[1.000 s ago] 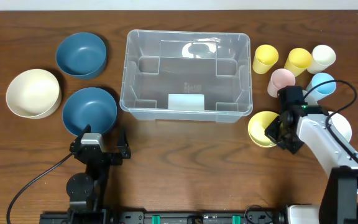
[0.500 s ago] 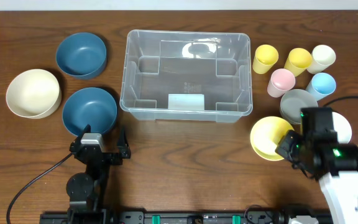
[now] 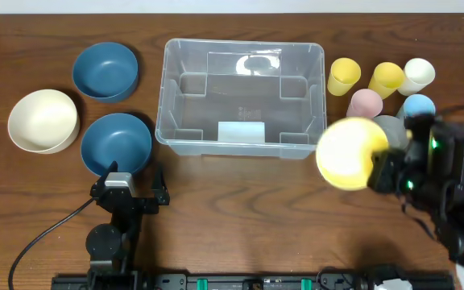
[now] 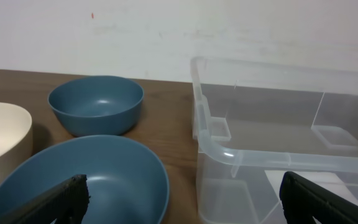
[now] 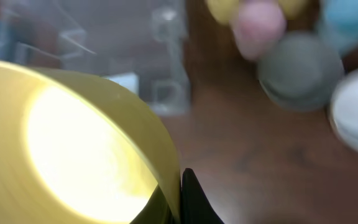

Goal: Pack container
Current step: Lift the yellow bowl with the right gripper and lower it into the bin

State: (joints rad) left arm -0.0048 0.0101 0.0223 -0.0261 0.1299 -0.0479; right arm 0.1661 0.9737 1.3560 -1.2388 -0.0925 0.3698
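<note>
Up comes the yellow bowl [image 3: 350, 153], and we're packing!
The container [image 3: 244, 97] sits empty mid-table. The yellow bowl has lifted off the table toward its right end, pinched at the rim by our right gripper [image 3: 383, 171], while our left gripper [image 3: 130, 192] waits wide open. The grey bowl [image 3: 391, 127] is half hidden and the wrist view is blurred.

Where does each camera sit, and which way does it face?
Overhead: above the table, facing straight down on the container; both arms show, the right end effector holding the yellow bowl.
Left wrist: on the left arm, facing level toward the near blue bowl and container; open left end effector shows.
Right wrist: on the right arm, looking down past its end effector at the yellow bowl.
Shared: all three show the container.
</note>
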